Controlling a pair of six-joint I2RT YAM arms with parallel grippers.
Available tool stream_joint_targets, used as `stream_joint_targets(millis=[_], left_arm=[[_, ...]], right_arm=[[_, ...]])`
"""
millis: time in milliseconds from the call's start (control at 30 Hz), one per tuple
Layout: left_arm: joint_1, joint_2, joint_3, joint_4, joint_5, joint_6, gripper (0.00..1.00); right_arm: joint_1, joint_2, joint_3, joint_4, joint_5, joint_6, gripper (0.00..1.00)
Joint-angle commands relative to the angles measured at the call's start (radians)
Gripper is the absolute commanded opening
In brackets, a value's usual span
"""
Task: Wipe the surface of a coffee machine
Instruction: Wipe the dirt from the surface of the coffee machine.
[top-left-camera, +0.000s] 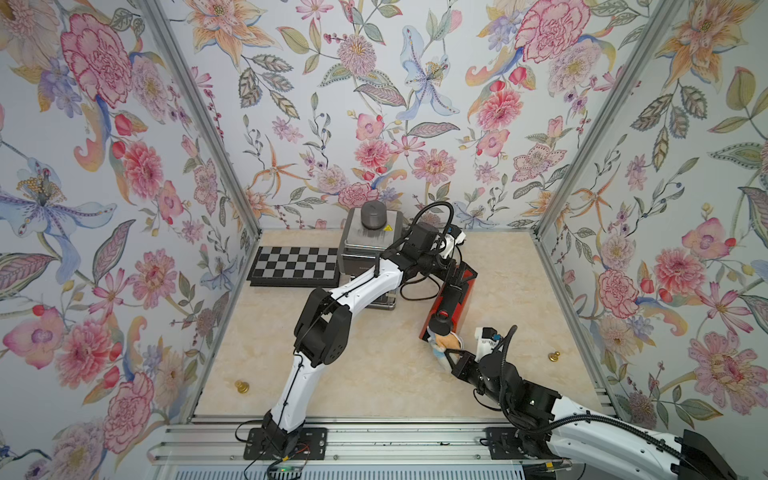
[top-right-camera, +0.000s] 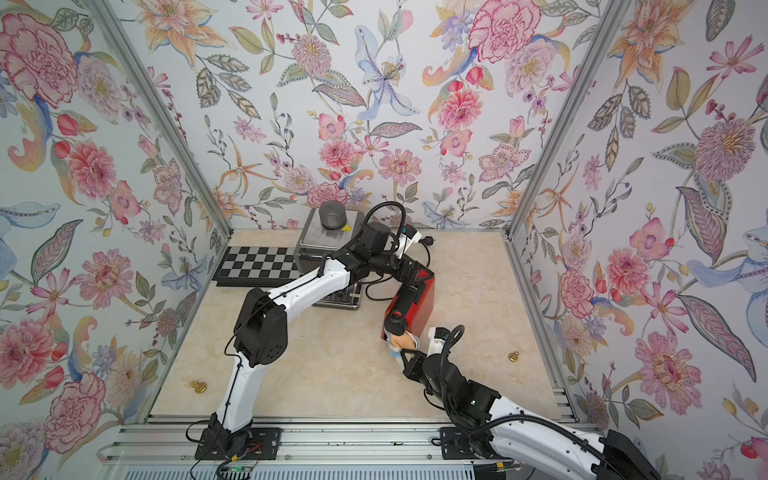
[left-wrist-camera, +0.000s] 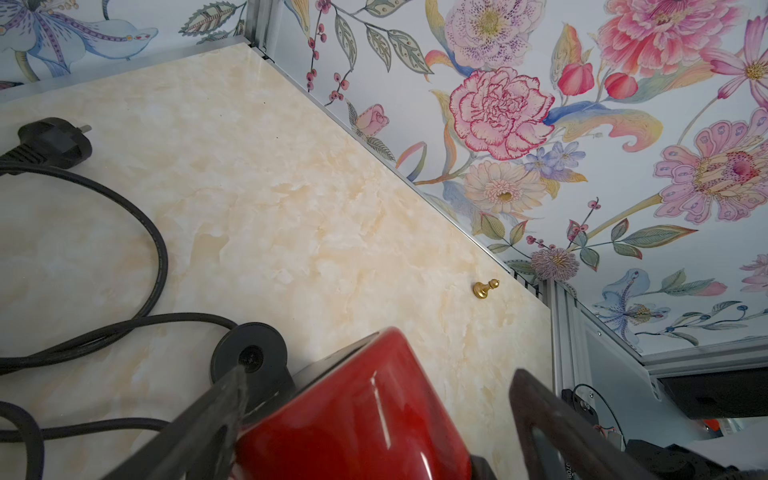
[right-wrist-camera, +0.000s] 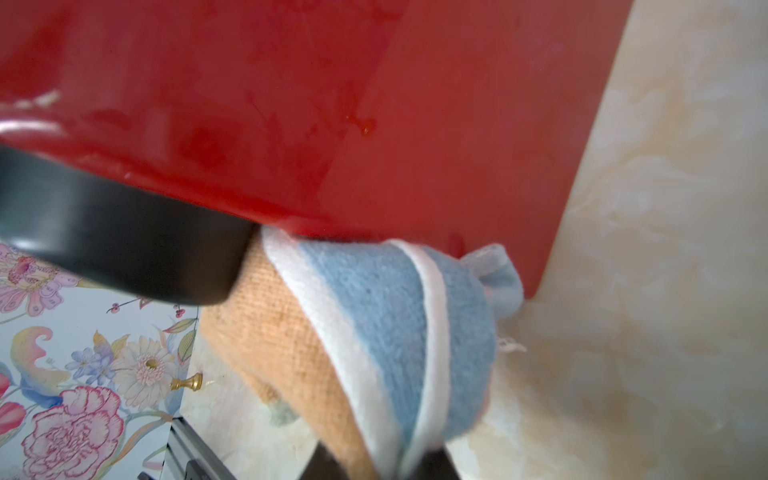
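**Wiping station: cloth in contact with the red machine**

The red coffee machine (top-left-camera: 465, 299) is standing just right of centre in both top views (top-right-camera: 426, 299). It is resting on the marble-patterned table (top-left-camera: 374, 374), with its black head pointing toward the lower edge of the frame.

The left gripper (left-wrist-camera: 380, 380) is straddling the machine's upper end with its jaws spread wide. At the bottom of the left wrist view, one of its fingers (left-wrist-camera: 199, 428) is lying against the red body. A strip of table is showing between the machine and the opposite finger, so a firm hold cannot be confirmed.

The right gripper (top-left-camera: 451, 355) is sitting just below the machine in the top views. Its jaws are clenching a bunched blue, white and orange cloth (right-wrist-camera: 374, 332). In the middle of the right wrist view, the cloth is pressing against the red side panel, directly beside the black overhanging part (right-wrist-camera: 116, 232).

A silver appliance (top-left-camera: 370, 245) is standing at upper centre, touching a chessboard (top-left-camera: 295, 266) on its left. A black power cord (left-wrist-camera: 158, 249) is looping along the left of the left wrist view, and its plug (left-wrist-camera: 54, 141) is lying loose at upper left. One gold pawn (top-left-camera: 242, 386) is standing at lower left and another (top-left-camera: 553, 356) at right.
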Motion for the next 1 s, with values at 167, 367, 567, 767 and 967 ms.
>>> stream_joint_targets(millis=[167, 367, 567, 767, 967], left_arm=[[-0.034, -0.020, -0.074, 0.019, 0.015, -0.012, 0.99], [-0.047, -0.068, -0.171, 0.102, 0.029, -0.066, 0.99], [-0.075, -0.083, -0.200, 0.128, 0.037, -0.088, 0.99], [-0.104, -0.098, -0.219, 0.161, 0.056, -0.110, 0.99], [-0.096, -0.121, -0.255, 0.230, 0.076, -0.155, 0.99]], right_arm=[[-0.002, 0.064, -0.021, 0.242, 0.227, -0.010, 0.00], [-0.081, -0.007, -0.030, 0.224, 0.229, -0.075, 0.00], [-0.212, -0.138, -0.022, 0.106, 0.157, -0.127, 0.00], [-0.299, -0.229, -0.007, -0.011, 0.080, -0.159, 0.00], [-0.369, -0.286, 0.081, -0.280, -0.031, -0.183, 0.00]])
